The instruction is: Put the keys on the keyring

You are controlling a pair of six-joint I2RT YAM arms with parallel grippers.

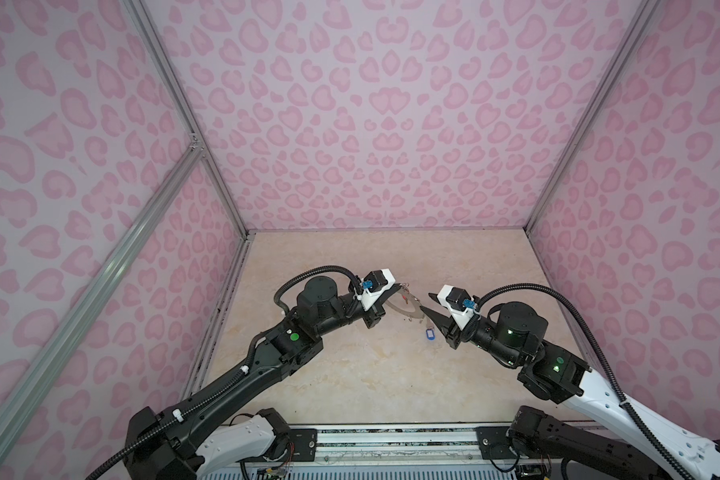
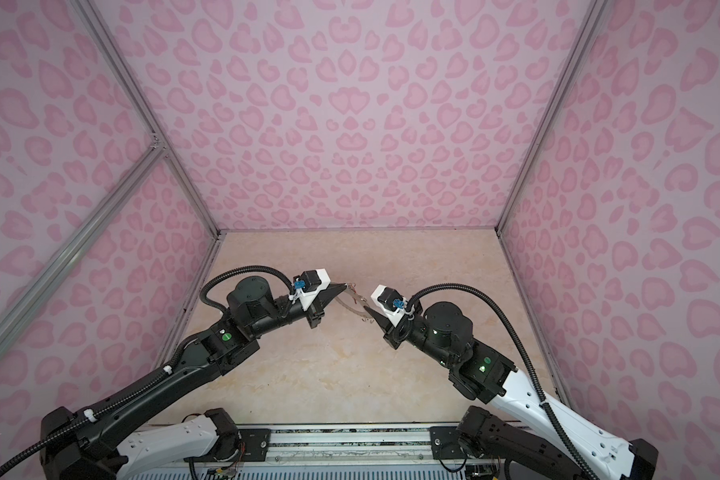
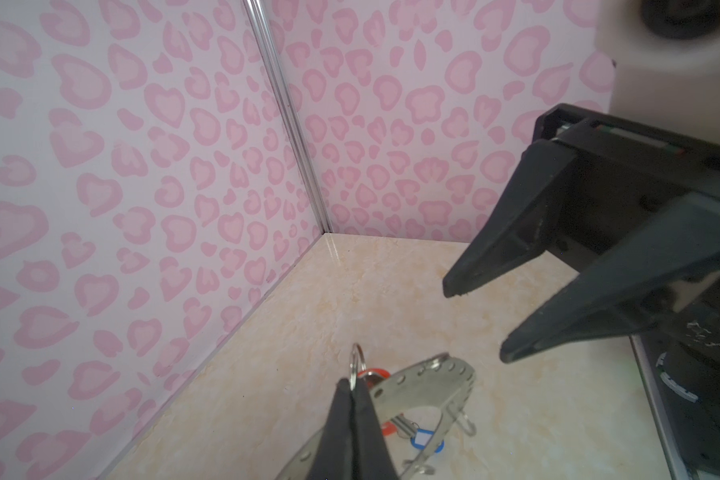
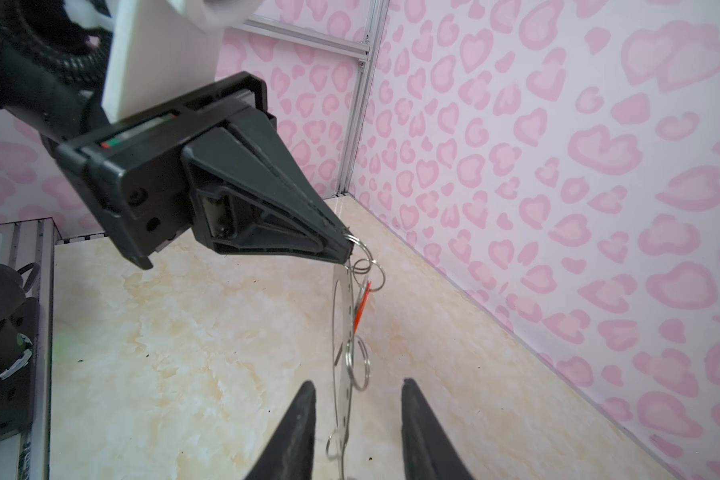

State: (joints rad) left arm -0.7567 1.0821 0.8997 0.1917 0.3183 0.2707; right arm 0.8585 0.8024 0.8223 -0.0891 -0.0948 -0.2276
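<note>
The left tool [image 3: 352, 382], pinched shut on just a thin wire loop [image 4: 356, 242] of the keyring [image 3: 425, 380] hanging above the counter's [image 1: 350, 374] middle, may let it swing or slip if the right tool [image 4: 358, 384], jaws parted astride its rim and holding nothing, nudges it, with the blue-tagged key [image 1: 429, 333] lying loose below.

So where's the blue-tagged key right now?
In a top view the blue-tagged key seems to lie on the table, just right of the middle, nearer the camera than the keyring and beside the right gripper.
</note>
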